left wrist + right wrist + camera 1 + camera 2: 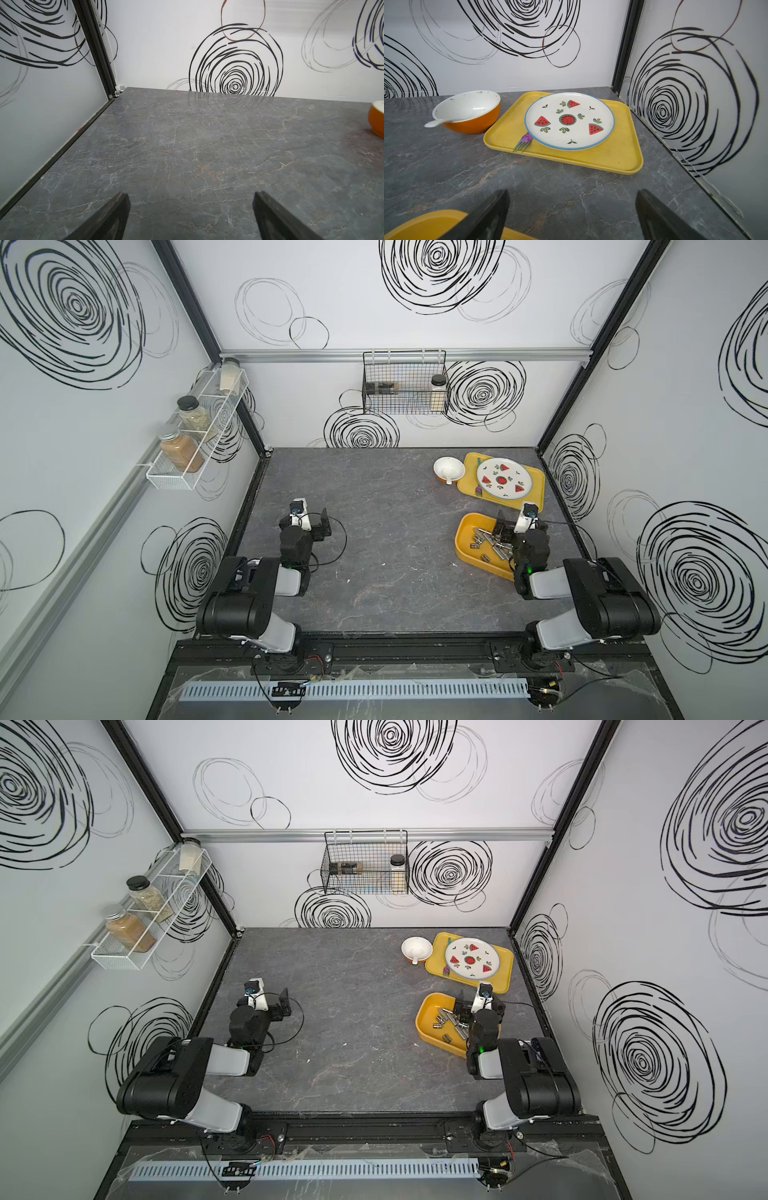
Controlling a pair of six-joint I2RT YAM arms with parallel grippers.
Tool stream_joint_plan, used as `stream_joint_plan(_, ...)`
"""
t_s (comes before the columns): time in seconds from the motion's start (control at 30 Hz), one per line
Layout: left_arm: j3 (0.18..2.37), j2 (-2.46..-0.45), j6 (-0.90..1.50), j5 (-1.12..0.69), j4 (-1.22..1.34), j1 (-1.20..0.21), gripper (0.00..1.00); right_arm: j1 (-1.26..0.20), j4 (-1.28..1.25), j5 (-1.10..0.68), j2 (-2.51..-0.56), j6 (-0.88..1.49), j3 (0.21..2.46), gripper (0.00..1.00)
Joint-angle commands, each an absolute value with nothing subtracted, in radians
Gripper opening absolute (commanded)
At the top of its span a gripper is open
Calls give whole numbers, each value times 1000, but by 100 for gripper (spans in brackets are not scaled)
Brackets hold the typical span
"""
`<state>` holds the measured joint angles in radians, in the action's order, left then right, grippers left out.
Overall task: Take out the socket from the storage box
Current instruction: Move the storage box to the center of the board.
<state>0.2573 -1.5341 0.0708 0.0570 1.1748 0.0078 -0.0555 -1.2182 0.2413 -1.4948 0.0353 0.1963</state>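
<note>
The storage box [467,549] is a deep yellow-orange tub on the right side of the dark table, seen in both top views, and several metal sockets [487,538] lie loose in it. My right gripper [521,521] hovers over the box's far right end with its jaws wide apart and nothing between them. In the right wrist view only a strip of the box rim [425,220] shows beside the right gripper [573,192]. My left gripper [305,518] is open over bare table at the left, far from the box. The left wrist view shows the left gripper [191,194] holding nothing.
Behind the box lies a flat yellow tray [535,490] with a watermelon plate [504,477] and a fork [523,142]. An orange bowl [449,469] with a white spoon stands left of it. A wire basket [403,383] hangs on the back wall, and a jar rack [195,431] on the left wall.
</note>
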Motion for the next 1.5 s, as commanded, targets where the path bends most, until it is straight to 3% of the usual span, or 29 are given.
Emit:
stream_joint_plan(0.0,262,-1531,76,58,1203,11,99,-52,-1222,236,-1485,33,201,100)
stream_joint_plan(0.67,257,-1527,69,85,1213,-2,99,-52,-1221,235,-1486,34,202,100)
stream_joint_plan(0.8,386,-1396,91,257,858,-82,99,-52,-1229,240,-1484,33,199,100)
stream_joint_plan(0.9,499,-1354,195,277,617,-89,99,-54,-968,314,-1397,67,303,100)
stream_joint_plan(1.0,468,-1277,383,274,611,-40,99,-54,-578,423,-1289,181,484,100)
stream_joint_plan(1.17,436,-1201,728,53,551,178,99,-51,-374,507,-1198,428,544,100)
stream_joint_plan(1.23,430,-1246,779,-136,630,242,99,-49,-259,454,-1174,444,589,100)
stream_joint_plan(1.37,498,-1390,785,-372,654,240,99,-49,-169,344,-1093,511,614,100)
stream_joint_plan(1.47,526,-1406,735,-339,629,147,99,-49,-132,282,-1027,545,607,100)
